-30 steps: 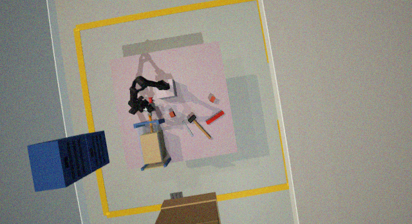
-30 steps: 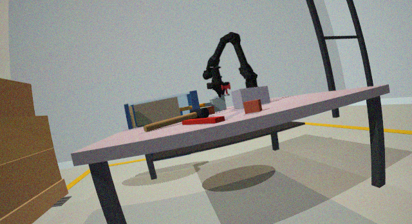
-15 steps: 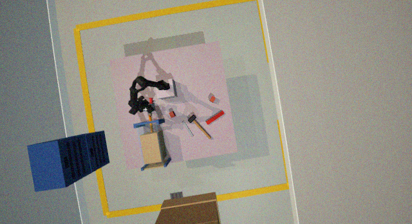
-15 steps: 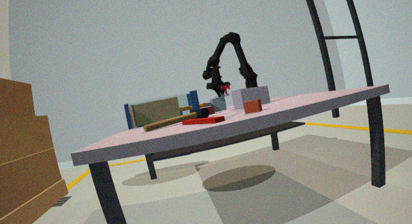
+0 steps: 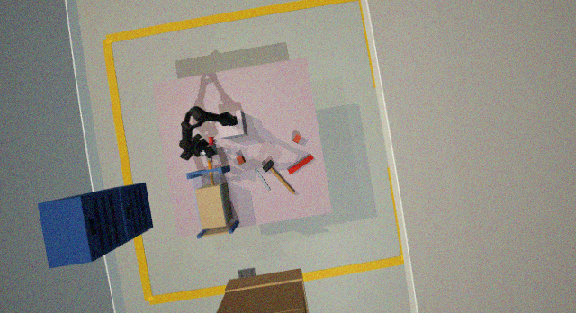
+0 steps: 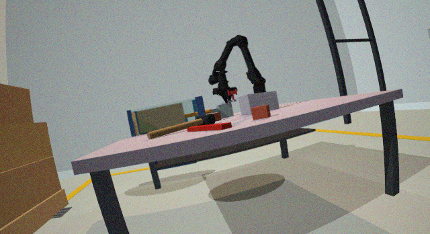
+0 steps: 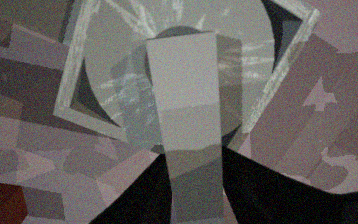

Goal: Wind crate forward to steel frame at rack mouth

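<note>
"What state was the hand in?"

"Your hand was clamped on the winch handle, directly above the winch."

"Crate position?"

"Ahead of your hand, beyond the blue frame, with a gap between crate and frame."

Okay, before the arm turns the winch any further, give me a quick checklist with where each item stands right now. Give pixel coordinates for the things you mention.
1. Gripper (image 5: 208, 155) (image 6: 228, 101) (image 7: 192, 158) shut on the winch handle (image 7: 187, 90): ok.
2. Handle over the winch (image 6: 226, 109) (image 7: 252, 30): ok.
3. Key fully down in the round hole: cannot tell, the handle hides it.
4. Crate (image 5: 211, 206) (image 6: 161, 118) sitting flat: ok, as far as the exterior view shows.
5. Crate front up against the steel frame (image 5: 195, 174) (image 6: 200, 106): not ok, a gap remains.
6. Hammer (image 5: 283, 180) (image 6: 175, 127) out of the crate's path: ok.
</note>
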Controlling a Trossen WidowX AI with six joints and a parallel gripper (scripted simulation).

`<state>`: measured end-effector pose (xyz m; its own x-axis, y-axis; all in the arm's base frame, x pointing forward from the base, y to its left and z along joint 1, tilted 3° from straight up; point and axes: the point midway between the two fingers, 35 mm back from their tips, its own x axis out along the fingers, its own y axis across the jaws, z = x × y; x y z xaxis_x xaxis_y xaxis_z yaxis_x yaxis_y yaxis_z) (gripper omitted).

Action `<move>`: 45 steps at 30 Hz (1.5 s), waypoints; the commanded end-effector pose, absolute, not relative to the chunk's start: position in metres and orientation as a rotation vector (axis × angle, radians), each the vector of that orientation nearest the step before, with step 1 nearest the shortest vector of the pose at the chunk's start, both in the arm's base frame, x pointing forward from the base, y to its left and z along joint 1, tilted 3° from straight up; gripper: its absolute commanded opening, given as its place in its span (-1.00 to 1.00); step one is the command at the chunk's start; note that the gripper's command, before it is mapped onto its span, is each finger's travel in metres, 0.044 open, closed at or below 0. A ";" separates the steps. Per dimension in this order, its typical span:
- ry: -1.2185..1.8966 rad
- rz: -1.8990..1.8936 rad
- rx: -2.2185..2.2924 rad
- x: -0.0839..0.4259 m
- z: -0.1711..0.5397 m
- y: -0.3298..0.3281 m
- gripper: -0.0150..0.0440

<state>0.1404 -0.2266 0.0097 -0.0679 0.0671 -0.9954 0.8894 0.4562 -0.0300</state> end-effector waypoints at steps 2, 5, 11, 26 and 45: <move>1.483 -0.870 0.912 0.142 0.006 -0.226 -0.49; 1.483 -0.870 0.912 0.142 0.006 -0.226 -0.49; 1.481 -0.874 0.917 0.142 0.006 -0.225 -0.49; 1.494 -0.846 0.888 0.140 0.006 -0.226 -0.49; 1.518 -0.794 0.833 0.138 0.006 -0.228 -0.49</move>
